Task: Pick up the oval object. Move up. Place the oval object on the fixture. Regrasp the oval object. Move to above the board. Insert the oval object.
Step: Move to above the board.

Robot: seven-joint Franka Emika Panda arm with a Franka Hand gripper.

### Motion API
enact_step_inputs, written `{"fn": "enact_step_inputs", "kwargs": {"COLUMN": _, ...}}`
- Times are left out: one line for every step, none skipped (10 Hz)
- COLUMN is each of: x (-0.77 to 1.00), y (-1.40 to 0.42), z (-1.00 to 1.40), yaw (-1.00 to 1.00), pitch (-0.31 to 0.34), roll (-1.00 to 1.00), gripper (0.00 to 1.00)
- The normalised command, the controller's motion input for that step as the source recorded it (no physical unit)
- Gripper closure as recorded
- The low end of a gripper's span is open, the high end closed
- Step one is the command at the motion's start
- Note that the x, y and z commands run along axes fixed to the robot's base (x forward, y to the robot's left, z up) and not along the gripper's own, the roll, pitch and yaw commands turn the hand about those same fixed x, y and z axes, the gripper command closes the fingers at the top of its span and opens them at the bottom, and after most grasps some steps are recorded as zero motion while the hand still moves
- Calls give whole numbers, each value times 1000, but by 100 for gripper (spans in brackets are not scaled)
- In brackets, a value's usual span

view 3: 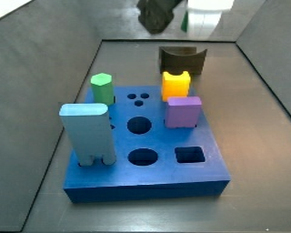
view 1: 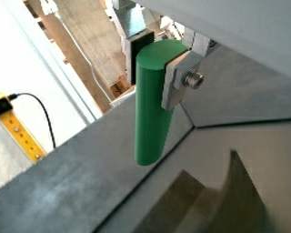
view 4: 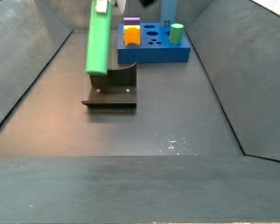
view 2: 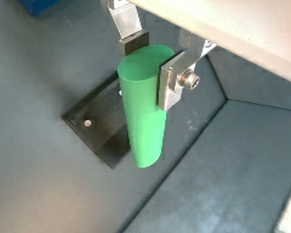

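Already lifted clear of the bench, the oval object (view 4: 99,39) hangs tilted, the gripper (view 2: 152,65) with its jaws clamped on the rod's upper end, directly above the fixture (view 4: 111,91). Pick-up and rise look complete; the set-down, regrasp and insertion remain. At twelve o'clock beyond the fixture, the board (view 4: 156,51) waits with its pegs.

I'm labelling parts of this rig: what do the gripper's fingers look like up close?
In both wrist views the gripper has flat silver metal fingers; one carries a silver bolt head on its outer face. The opposite finger ends in a dark pad. A pale housing sits above. No cables or markings show on the fingers.
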Motion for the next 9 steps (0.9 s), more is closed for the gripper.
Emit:
{"fn": "enact_step_inputs", "kwargs": {"x": 22, "y": -4, "z": 1000, "yaw": 1, "pitch": 186, "roll": -31, "gripper": 100}}
{"fn": "enact_step_inputs", "kwargs": {"x": 21, "y": -5, "z": 1000, "yaw": 32, "pitch": 192, "roll": -34, "gripper": 100}}
{"fn": "enact_step_inputs", "kwargs": {"x": 22, "y": -9, "z": 1000, "yaw": 58, "pitch": 197, "roll": -34, "gripper": 100}}
{"fn": "enact_step_inputs", "kwargs": {"x": 26, "y": -13, "z": 1000, "yaw": 87, "pitch": 193, "roll": -34, "gripper": 100}}
{"fn": "enact_step_inputs", "kwargs": {"x": 30, "y": -19, "z": 1000, "yaw": 104, "pitch": 191, "roll": -34, "gripper": 100}}
{"fn": "enact_step_inputs", "kwargs": {"x": 34, "y": -22, "z": 1000, "yaw": 113, "pitch": 184, "roll": -35, "gripper": 100}}
{"fn": "enact_step_inputs", "kwargs": {"x": 34, "y": -26, "z": 933, "yaw": 126, "pitch": 166, "roll": -40, "gripper": 100}}
{"fn": "enact_step_inputs", "kwargs": {"x": 27, "y": -26, "z": 774, "yaw": 131, "pitch": 153, "roll": -40, "gripper": 100}}
{"fn": "enact_step_inputs", "kwargs": {"x": 24, "y": -24, "z": 570, "yaw": 132, "pitch": 135, "roll": -45, "gripper": 100}}
